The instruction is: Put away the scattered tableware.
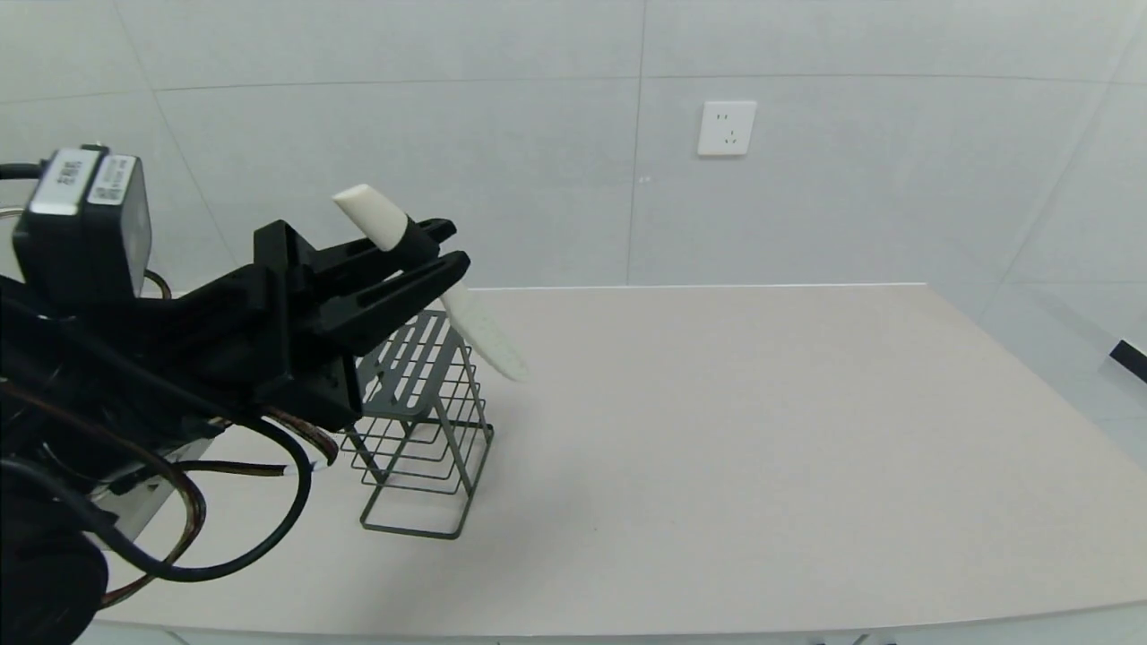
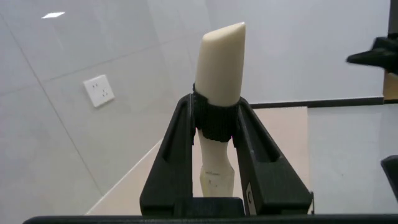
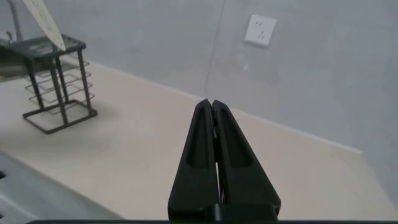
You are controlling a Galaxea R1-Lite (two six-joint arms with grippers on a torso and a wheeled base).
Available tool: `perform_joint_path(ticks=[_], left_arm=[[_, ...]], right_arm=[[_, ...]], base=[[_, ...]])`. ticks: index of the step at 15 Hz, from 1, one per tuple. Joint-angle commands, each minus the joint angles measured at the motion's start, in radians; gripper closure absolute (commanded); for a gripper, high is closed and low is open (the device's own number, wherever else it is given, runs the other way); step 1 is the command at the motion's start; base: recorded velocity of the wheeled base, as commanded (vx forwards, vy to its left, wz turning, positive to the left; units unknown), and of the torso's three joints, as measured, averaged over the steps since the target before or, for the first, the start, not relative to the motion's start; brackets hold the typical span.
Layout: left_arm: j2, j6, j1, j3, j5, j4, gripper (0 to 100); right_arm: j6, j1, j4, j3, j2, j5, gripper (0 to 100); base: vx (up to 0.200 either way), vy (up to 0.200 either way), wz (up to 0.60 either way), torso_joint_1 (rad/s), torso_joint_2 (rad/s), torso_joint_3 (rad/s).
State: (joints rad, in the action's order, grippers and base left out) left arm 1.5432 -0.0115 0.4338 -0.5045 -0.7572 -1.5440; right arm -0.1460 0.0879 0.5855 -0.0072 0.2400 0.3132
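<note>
- On the left I have my left gripper [image 1: 444,246] raised above the near left part of the table [image 1: 762,430]. Its jaws are clamped tight on a white knife [image 1: 488,336], closed as far as the knife lets them.
- In the left wrist view the jaws pinch the knife [image 2: 221,62] at the dark band between handle and blade. The pale handle sticks out beyond the left gripper [image 2: 214,109], and the blade runs back between the jaws.
- The knife is tilted in the head view: handle end up and toward the wall, blade slanting down to the right.
- Just below the blade stands a dark wire rack [image 1: 421,430] with a slotted top, upright on the table. The blade tip hangs to the right of the rack's top, past its right edge.
- From the right wrist view, the blade tip [image 3: 43,18] shows in front of the rack [image 3: 56,81].
- Farther right, a white wall socket [image 1: 727,128] is on the tiled wall behind the table.
- My right gripper [image 3: 212,106] hovers over the table well apart from the rack, jaws pressed fully together with nothing between them.
</note>
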Motion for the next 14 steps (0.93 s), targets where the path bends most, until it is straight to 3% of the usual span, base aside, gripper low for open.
perform_joint_path(ticks=[1, 2, 3, 5, 7, 8, 10, 14], left_arm=[[-0.051, -0.015, -0.009, -0.062, -0.001, 0.045, 100], [-0.061, -0.021, -0.030, -0.085, -0.001, 0.071, 100], [-0.081, -0.025, -0.110, -0.108, -0.004, 0.107, 100], [-0.095, -0.036, -0.158, -0.105, -0.019, 0.122, 100], [-0.101, -0.036, -0.190, -0.108, -0.083, 0.125, 100], [-0.101, -0.036, -0.234, -0.111, -0.169, 0.125, 100], [-0.092, -0.038, -0.276, -0.114, -0.217, 0.125, 100], [-0.035, -0.090, -0.392, -0.149, -0.379, 0.124, 100]], right_arm=[[0.002, -0.080, -0.125, 0.007, -0.225, 0.043, 100], [-0.004, -0.086, -0.228, 0.007, -0.240, 0.041, 100], [-0.009, -0.088, -0.377, 0.007, -0.240, 0.018, 100], [-0.029, -0.088, -0.543, 0.007, -0.240, -0.117, 100], [-0.011, -0.088, -0.533, 0.007, -0.240, -0.149, 100], [0.023, -0.088, -0.533, 0.007, -0.240, -0.155, 100], [0.048, -0.088, -0.561, 0.007, -0.240, -0.206, 100], [0.123, -0.088, -0.584, 0.007, -0.240, -0.238, 100]], base=[[0.000, 0.000, 0.00, 0.000, 0.00, 0.000], [0.000, 0.000, 0.00, 0.000, 0.00, 0.000], [0.000, 0.000, 0.00, 0.000, 0.00, 0.000], [0.000, 0.000, 0.00, 0.000, 0.00, 0.000], [0.000, 0.000, 0.00, 0.000, 0.00, 0.000], [0.000, 0.000, 0.00, 0.000, 0.00, 0.000], [0.000, 0.000, 0.00, 0.000, 0.00, 0.000], [0.000, 0.000, 0.00, 0.000, 0.00, 0.000]])
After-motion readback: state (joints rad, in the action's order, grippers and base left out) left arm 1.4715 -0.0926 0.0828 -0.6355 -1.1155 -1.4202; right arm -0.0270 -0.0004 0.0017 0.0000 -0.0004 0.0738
